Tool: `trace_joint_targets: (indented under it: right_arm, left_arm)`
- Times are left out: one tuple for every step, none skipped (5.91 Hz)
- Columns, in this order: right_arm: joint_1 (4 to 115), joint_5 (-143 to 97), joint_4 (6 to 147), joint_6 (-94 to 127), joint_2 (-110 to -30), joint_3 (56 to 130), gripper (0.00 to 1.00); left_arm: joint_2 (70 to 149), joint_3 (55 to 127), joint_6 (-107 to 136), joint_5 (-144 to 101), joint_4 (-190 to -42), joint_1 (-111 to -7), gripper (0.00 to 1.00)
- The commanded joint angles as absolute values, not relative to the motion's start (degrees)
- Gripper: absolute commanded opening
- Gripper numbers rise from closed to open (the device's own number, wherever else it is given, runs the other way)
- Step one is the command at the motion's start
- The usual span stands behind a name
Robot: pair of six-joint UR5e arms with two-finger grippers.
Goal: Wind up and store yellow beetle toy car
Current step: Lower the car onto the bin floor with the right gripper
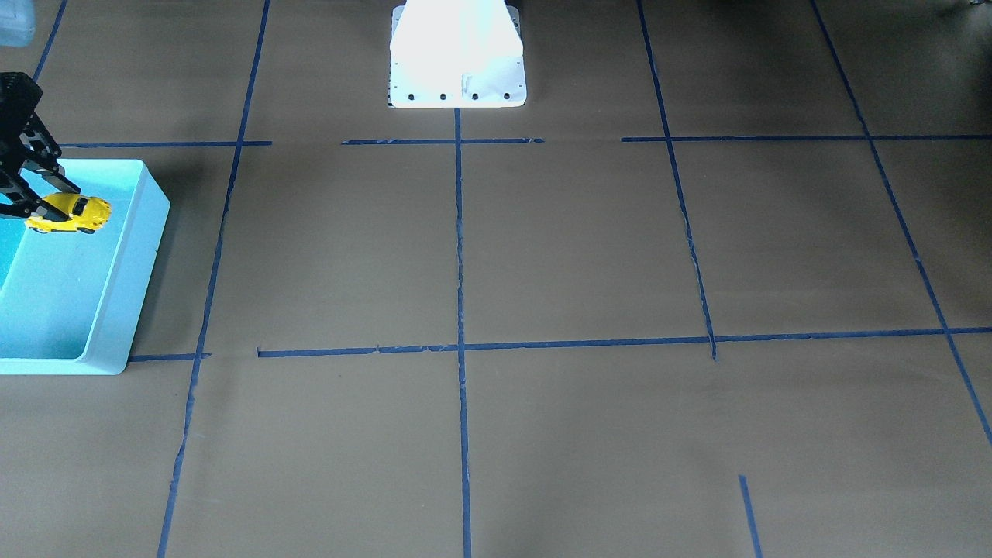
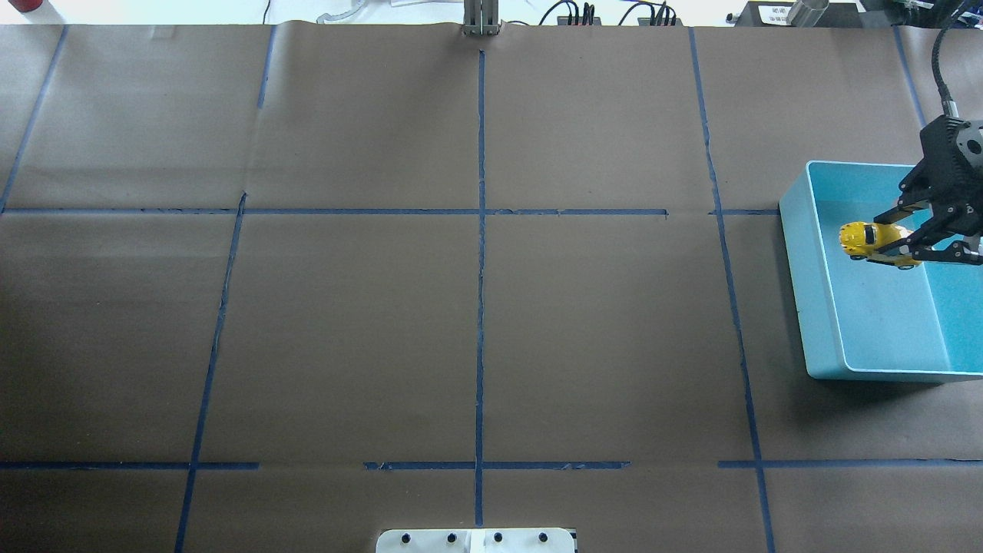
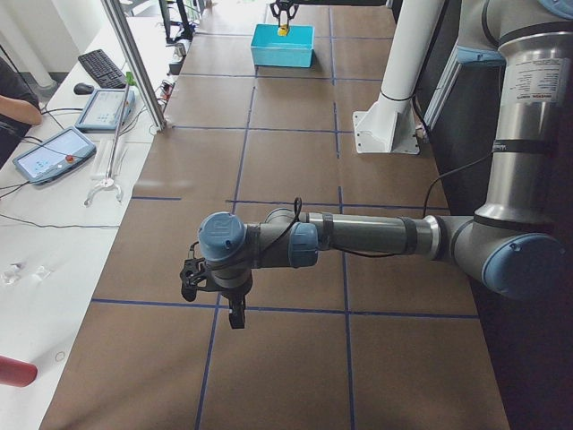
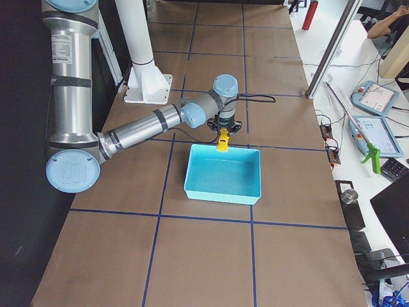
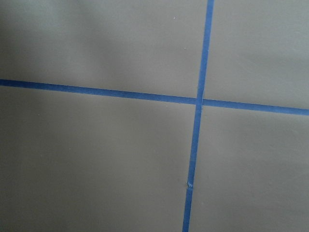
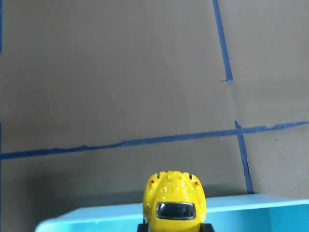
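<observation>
My right gripper is clamped on the yellow beetle toy car, holding it over the light blue bin, near 1 wall. My left gripper hangs over the taped table, well apart from the bin; its fingers are wide apart.

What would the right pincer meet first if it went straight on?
Probably the floor of the light blue bin, though the yellow beetle toy car held in the right pincer would touch first; depth is unclear.
</observation>
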State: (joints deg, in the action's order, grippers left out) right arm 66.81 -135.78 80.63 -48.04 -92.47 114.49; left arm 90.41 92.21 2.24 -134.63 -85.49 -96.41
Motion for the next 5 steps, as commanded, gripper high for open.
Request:
trace_joint_targets:
  right_arm:
    - [68.0,-135.3,80.2,-55.4,-94.9,111.6,0.00]
    - [67.6,-132.7,79.9,-55.9,-94.8,108.2,0.00]
    - [66.1,-131.1,74.0,-55.3,-94.9,104.5,0.00]
    - [66.0,-131.2,65.9,-53.5,-95.6,98.8,0.00]
    - [62.7,-130.9,60.4,-45.3,-95.6,98.4,0.00]
  left_arm:
    - [92.6,90.8,2.5,-134.6,-85.4,-97.8,1.00]
    - [94.7,89.1,2.7,-134.7,-85.3,-94.3,1.00]
    - [96.2,89.5,2.8,-134.8,-85.3,-90.8,1.00]
    - [97.4,89.9,2.8,-135.0,-85.2,-90.0,1.00]
    - [97.9,89.7,2.5,-135.3,-85.6,-86.7,1.00]
